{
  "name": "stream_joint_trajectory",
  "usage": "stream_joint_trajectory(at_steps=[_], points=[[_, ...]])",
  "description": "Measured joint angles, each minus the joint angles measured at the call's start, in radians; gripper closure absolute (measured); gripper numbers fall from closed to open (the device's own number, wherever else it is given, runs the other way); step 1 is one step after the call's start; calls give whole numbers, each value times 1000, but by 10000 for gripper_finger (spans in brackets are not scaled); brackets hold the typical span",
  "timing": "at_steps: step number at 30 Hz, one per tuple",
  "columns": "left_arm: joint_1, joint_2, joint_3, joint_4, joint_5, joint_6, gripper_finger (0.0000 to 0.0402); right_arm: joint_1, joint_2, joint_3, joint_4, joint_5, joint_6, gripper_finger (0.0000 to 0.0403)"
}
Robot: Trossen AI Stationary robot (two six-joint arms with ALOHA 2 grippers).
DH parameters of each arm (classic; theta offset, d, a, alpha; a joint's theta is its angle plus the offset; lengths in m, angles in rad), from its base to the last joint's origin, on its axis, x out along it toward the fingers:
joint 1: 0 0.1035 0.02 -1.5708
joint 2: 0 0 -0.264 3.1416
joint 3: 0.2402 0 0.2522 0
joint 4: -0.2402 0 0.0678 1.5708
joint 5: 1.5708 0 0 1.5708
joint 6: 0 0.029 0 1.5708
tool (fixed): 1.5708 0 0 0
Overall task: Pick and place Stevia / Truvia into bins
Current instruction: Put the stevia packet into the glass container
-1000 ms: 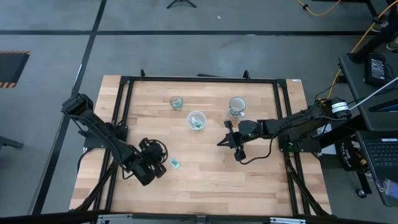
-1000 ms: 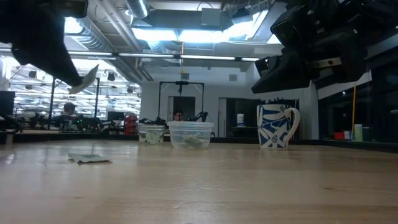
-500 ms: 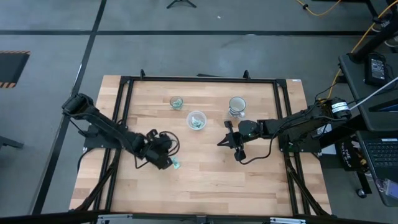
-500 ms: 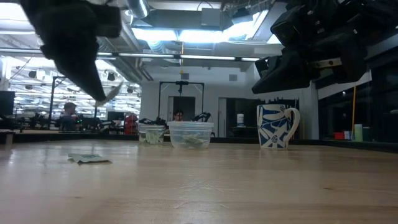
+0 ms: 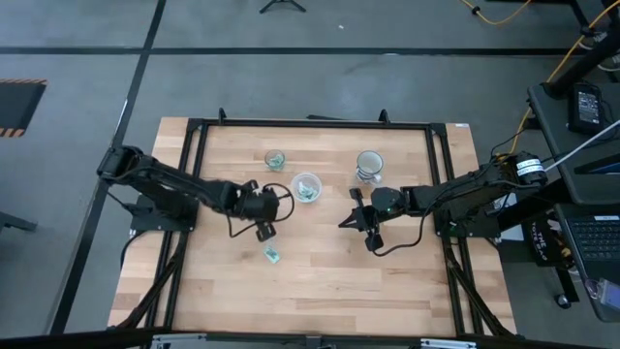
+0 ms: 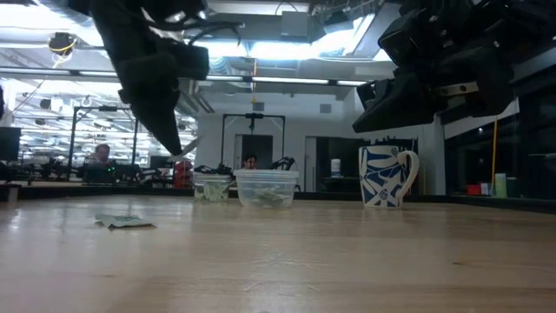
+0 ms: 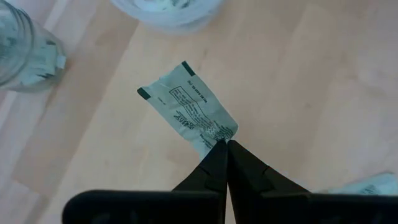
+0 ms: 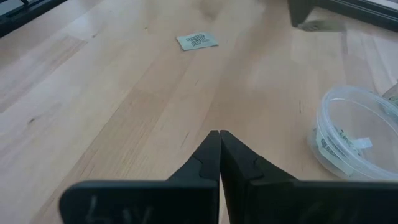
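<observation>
Claws first: your left claw [image 7: 225, 144] is pinched fully together on one corner of a pale green sachet [image 7: 188, 106], which hangs out ahead of the fingertips, clear of the bench [image 5: 320, 281]. From above you see that claw [image 5: 266, 219] raised over the middle of the bench, with the wider whitish bin [image 5: 307, 187] just beyond it and slightly toward your right arm, and the little clear bin [image 5: 275, 160] farther off behind it. In the left wrist picture, both bins sit just past the held sachet: the whitish one [image 7: 166, 9] straight ahead and the clear one [image 7: 25, 50] off to one side, each with sachets already inside. A second sachet [image 5: 273, 255] lies flat on the wood just on the near side of the left claw, not touching it; in the level view it [image 6: 124, 222] rests on the bench below the hanging claw [image 6: 178, 149]. Your right claw [image 8: 219, 140] has its fingers pressed together with nothing between them; it waits above the bench [image 5: 356, 219], well apart from the left claw, with a blue and white mug [image 5: 369, 166] just beyond it. From the right wrist you can see the whitish bin [image 8: 351, 134] near that claw and the loose sachet [image 8: 197, 41] farther out.
</observation>
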Motion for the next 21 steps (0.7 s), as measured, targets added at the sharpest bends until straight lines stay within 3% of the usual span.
stream_joint_trajectory(at_steps=[12, 21], points=[[238, 0, 0, 61, 155, 271, 400, -12, 0, 0, 0, -1, -16, 397], [457, 0, 0, 61, 226, 431, 400, -123, 0, 0, 50, 1, -30, 397]])
